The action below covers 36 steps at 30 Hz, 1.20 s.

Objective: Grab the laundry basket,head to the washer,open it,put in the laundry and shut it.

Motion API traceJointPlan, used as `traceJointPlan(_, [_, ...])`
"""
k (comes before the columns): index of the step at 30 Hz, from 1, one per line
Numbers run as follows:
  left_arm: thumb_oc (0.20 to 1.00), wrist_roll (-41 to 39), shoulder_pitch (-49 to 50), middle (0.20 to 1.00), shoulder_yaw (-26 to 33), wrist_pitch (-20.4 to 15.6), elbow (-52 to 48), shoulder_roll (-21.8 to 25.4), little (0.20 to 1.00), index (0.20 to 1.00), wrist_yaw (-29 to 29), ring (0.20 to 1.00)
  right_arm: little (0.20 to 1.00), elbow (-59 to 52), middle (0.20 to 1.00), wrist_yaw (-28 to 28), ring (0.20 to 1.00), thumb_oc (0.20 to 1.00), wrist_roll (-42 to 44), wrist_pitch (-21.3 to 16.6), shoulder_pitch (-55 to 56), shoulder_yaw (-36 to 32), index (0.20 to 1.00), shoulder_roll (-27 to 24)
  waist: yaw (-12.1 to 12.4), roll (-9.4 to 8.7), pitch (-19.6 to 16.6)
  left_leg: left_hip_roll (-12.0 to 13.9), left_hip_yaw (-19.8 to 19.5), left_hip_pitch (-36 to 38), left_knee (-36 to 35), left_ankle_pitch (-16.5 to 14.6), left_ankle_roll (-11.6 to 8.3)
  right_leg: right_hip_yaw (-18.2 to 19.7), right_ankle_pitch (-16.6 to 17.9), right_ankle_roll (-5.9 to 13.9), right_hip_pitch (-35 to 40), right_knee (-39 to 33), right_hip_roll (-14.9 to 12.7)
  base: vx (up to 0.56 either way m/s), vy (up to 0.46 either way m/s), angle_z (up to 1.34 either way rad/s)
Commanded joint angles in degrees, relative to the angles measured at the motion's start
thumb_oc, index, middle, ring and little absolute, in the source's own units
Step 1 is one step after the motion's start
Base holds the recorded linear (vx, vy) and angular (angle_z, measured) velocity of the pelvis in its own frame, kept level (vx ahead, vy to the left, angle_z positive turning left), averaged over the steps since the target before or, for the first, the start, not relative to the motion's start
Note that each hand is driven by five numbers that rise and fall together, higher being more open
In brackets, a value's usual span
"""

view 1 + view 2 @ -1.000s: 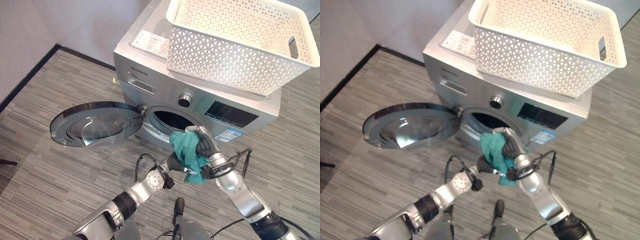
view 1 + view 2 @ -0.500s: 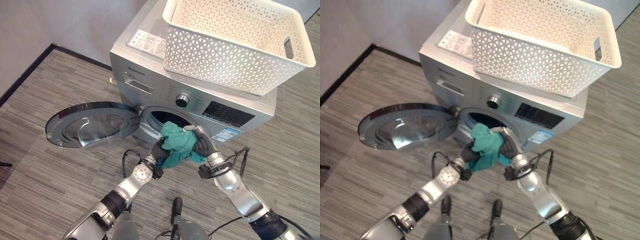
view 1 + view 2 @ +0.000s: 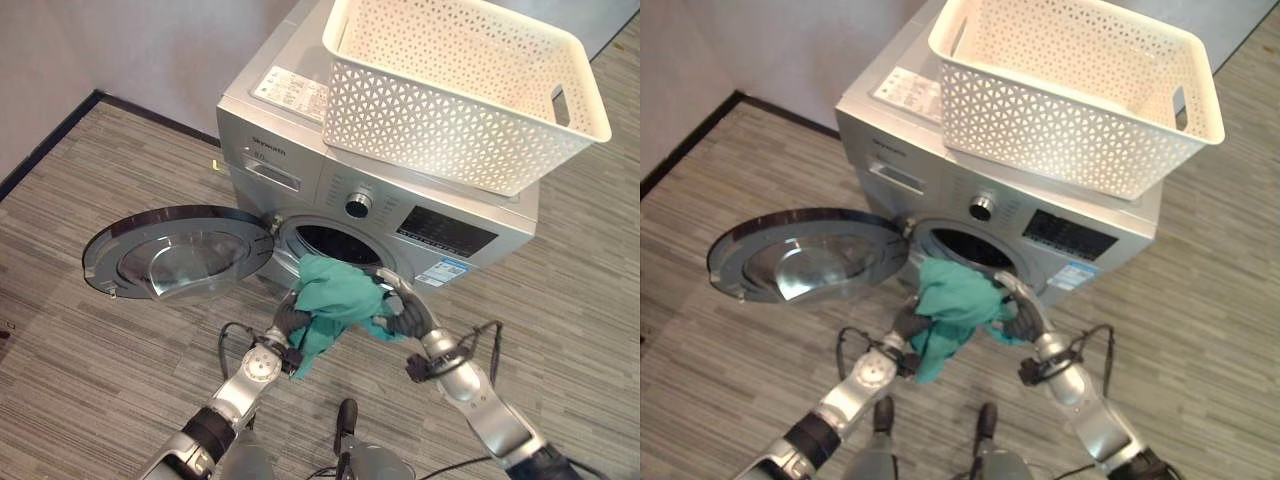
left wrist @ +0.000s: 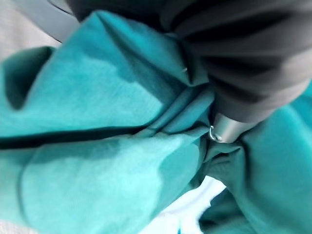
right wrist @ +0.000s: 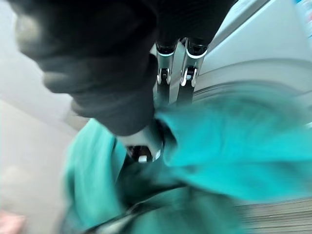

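Teal cloth (image 3: pixel 335 298): held bunched at open washer (image 3: pixel 300 140) drum mouth, pinched by left hand (image 3: pixel 287 318), fingers curled into fabric. White basket (image 3: pixel 460 90): set atop washer. Door (image 3: pixel 175 250): swung wide open.

Teal cloth (image 3: pixel 335 295); white lattice basket (image 3: pixel 455 95); silver washer (image 3: pixel 300 120); grey striped floor (image 3: pixel 90 350).
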Motion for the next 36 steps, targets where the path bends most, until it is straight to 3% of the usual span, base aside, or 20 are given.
traceJointPlan(1, [0.2,0.0,-2.4,0.2,1.4,-4.3,2.4,-0.4,0.2,0.2,0.1,0.2,1.0,-1.7,1.0,-0.8,1.0,1.0,-3.1,-1.3,2.7,-5.4,1.0,-2.1,0.1,0.78,-1.4,1.1,0.6,-4.2,0.3,-0.8,-0.47,-1.7,-11.5,0.71,8.1,0.6,2.5,0.01,0.009,-0.04])
traceJointPlan(3, [0.2,0.3,0.3,0.2,3.5,-4.8,2.2,1.2,0.2,0.2,-0.5,0.2,1.0,-0.3,1.0,-1.2,1.0,1.0,-5.5,-1.2,8.1,-9.9,1.0,-2.6,-0.4,0.91,-1.7,1.1,0.8,-4.2,0.3,-0.9,-0.47,-1.7,-11.4,0.89,8.1,0.6,2.4,0.01,0.014,-0.04])
traceJointPlan(5, [0.2,0.3,0.4,0.2,3.4,-4.8,2.2,1.2,0.2,0.2,-0.5,0.2,1.0,-0.4,1.0,-1.2,1.0,1.0,-5.6,-1.2,8.4,-10.1,1.0,-2.6,-0.3,0.94,-1.8,1.1,0.8,-4.2,0.3,-0.9,-0.47,-1.7,-11.4,0.9,8.1,0.6,2.4,0.0,0.004,-0.02])
traceJointPlan(8, [0.2,-1.1,3.8,0.2,4.8,-5.9,1.5,2.1,0.2,0.2,-2.1,0.2,1.0,10.2,1.0,-1.6,1.0,1.0,-5.0,-0.9,12.6,-12.6,1.0,-0.8,-0.6,1.32,-2.1,0.9,0.8,-4.1,0.3,-1.2,-0.26,-1.7,-11.4,1.07,8.3,0.6,2.2,0.01,0.005,-0.07])
traceJointPlan(12, [0.2,-4.0,6.1,0.2,3.9,-6.4,0.3,2.3,0.2,0.2,-5.6,0.2,1.0,31.9,1.0,-2.9,1.0,1.0,-4.4,-0.2,7.6,-9.7,1.0,2.0,0.1,2.14,-2.0,0.6,0.4,-4.4,0.3,-1.0,0.27,-1.7,-11.3,0.95,8.2,0.6,2.0,-0.01,-0.002,0.02])
traceJointPlan(14, [0.2,-4.5,6.4,0.2,3.5,-6.5,0.0,2.4,0.2,0.2,-6.4,0.2,1.0,35.9,1.0,-3.2,1.0,1.0,-3.9,-0.2,6.4,-9.1,1.0,2.9,0.4,2.45,-2.1,0.5,0.2,-4.6,0.3,-0.8,0.34,-1.7,-11.2,0.88,8.1,0.6,2.0,0.0,0.0,0.0])
traceJointPlan(16, [0.2,-4.7,6.8,0.2,1.4,-6.2,-1.2,2.8,0.2,0.2,-8.7,0.2,1.0,49.5,1.0,-4.0,1.0,1.0,-0.9,-0.1,2.5,-7.6,1.0,4.9,1.2,3.39,-2.3,-0.2,-0.7,-4.5,0.3,-0.8,0.43,-2.3,-11.4,0.65,8.7,0.6,1.9,0.03,0.007,0.03])
traceJointPlan(18, [0.2,-4.7,6.7,0.2,1.4,-6.1,-1.3,2.8,0.2,0.2,-8.7,0.2,1.0,49.7,1.0,-4.1,1.0,1.0,-0.9,-0.2,2.3,-7.5,1.0,4.9,1.1,3.37,-2.3,-0.2,-0.8,-4.5,0.3,-0.7,0.44,-2.4,-11.4,0.66,8.8,0.6,1.9,0.01,0.005,0.04])
traceJointPlan(26, [0.2,-6.2,6.0,0.2,-1.2,-5.1,-1.3,2.0,0.2,0.2,-11.7,0.2,1.0,76.7,1.0,-5.2,1.0,1.0,8.1,0.2,-5.3,-7.5,1.0,9.4,2.8,5.19,-2.4,-1.9,-2.5,-4.8,0.3,-0.8,0.44,-4.0,-12.2,0.55,10.1,0.6,1.6,0.03,0.005,0.1])
traceJointPlan(36, [0.2,-10.5,0.3,0.2,-2.4,-5.4,1.0,-0.5,0.2,0.2,-10.4,0.2,1.0,80.2,1.0,-4.6,1.0,1.0,11.9,0.1,-6.0,-6.6,1.0,12.4,2.7,3.79,0.9,-2.7,-2.8,-7.8,1.3,-0.6,1.84,-4.0,-14.0,-0.2,6.9,4.0,0.8,-0.03,-0.005,0.06])
